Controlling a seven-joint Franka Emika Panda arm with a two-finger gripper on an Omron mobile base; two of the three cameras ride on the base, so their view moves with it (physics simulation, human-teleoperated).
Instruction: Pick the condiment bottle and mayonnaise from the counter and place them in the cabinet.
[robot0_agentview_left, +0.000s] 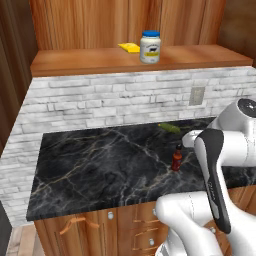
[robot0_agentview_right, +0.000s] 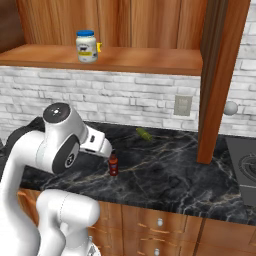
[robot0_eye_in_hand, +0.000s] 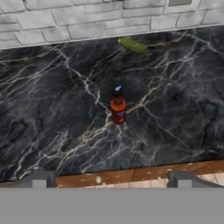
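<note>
Fingertips (robot0_eye_in_hand: 39, 179) of the gripper (robot0_eye_in_hand: 111, 180) rise as two small grey blocks at the bottom of the hand view, set wide apart with nothing between them. Ahead of them, upright on the counter (robot0_eye_in_hand: 52, 118), stands the condiment bottle (robot0_eye_in_hand: 117, 107), slim and dark red with a narrow neck and a black cap; it lies centred between the two tips but well clear of them, around the middle of the slab's depth. The counter is glossy black marble threaded with pale tan veins, edged below by reddish wood. Farther back, near the white brick wall (robot0_eye_in_hand: 65, 22), lies a small elongated green thing (robot0_eye_in_hand: 132, 44).

Both base views add the cabinet (robot0_agentview_left: 100, 60), a reddish-brown recess with a flat shelf and panelled back. On that shelf sits the mayonnaise (robot0_agentview_left: 150, 47), a squat white jar with a round blue lid, beside a flat yellow object (robot0_agentview_left: 130, 47). The left base view shows wooden drawers (robot0_agentview_left: 95, 227) with metal knobs.
</note>
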